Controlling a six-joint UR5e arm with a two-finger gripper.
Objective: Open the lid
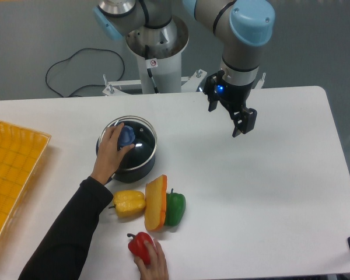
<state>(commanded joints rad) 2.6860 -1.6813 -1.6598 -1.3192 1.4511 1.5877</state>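
Observation:
The glass lid (142, 143) lies on the dark saucepan (141, 170) at the table's left middle. A person's hand (111, 153) grips its blue knob (126, 135) and covers the pan's handle. My gripper (227, 118) hangs well to the right of the pan, above the table's far middle. It is open, holds nothing, and stands apart from the lid.
In front of the pan lie a yellow pepper (129, 203), an orange slab (156, 203) and a green pepper (175, 209). A second hand holds a red pepper (139, 244) at the front edge. A yellow tray (11, 175) sits at the left.

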